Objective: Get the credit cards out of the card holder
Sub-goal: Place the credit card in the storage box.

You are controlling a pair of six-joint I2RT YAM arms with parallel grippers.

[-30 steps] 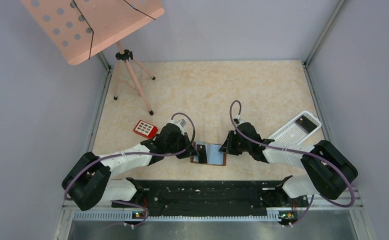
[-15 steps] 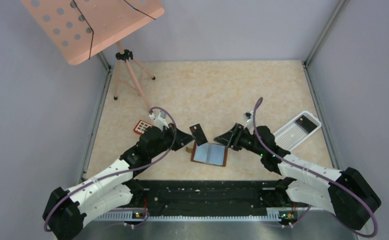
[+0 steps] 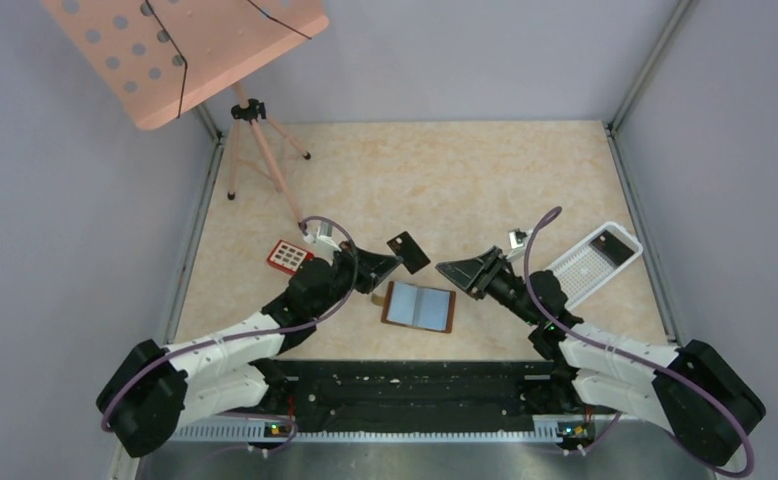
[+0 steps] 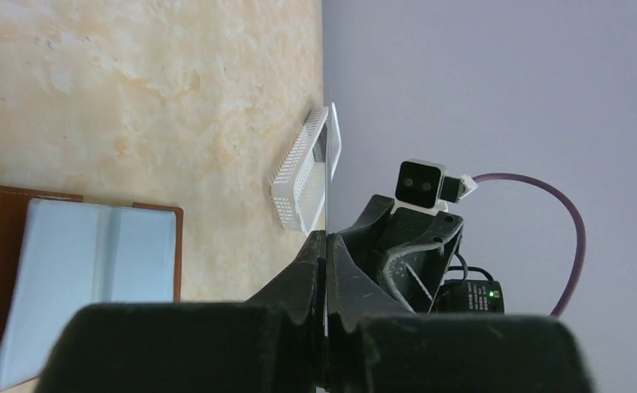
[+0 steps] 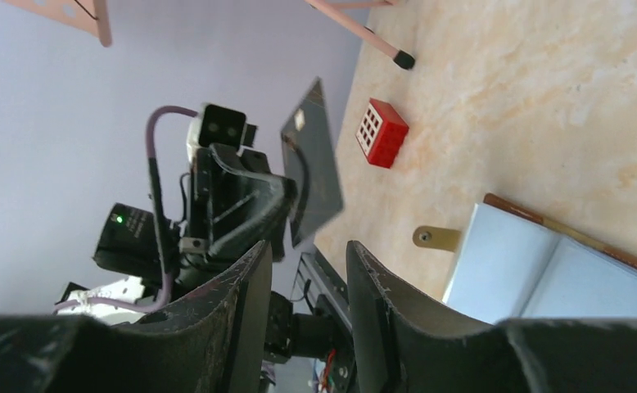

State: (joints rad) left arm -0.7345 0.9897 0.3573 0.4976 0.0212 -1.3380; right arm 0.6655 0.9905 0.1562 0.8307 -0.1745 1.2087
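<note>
- The table (image 3: 435, 180) is a beige, marbled sheet, closed in by plain grey walls (image 3: 465, 60).
- A pink perforated music stand (image 3: 180, 50) on thin legs stands in the far left corner, well beyond the left gripper (image 3: 395, 262).
- The left gripper is clenched on a dark credit card (image 3: 408, 252), held up off the table.
- The right gripper (image 3: 445, 268) faces it tip to tip, its jaws parted with nothing between them.
- The card holder (image 3: 418, 306) lies open, blue-grey side up, on the table below and between the two grippers, touching neither.
- A red keypad block (image 3: 290, 257) sits just beside the left gripper's wrist, on its outer side.
- A white perforated tray (image 3: 580, 268) lies on the outer side of the right gripper's wrist, with a dark card (image 3: 613, 244) in its far end.
- From the left wrist the held card shows only as a thin edge-on line.
- Both wrist views cut the card holder off at the frame edge, and whether any cards sit in its pockets cannot be made out.
</note>
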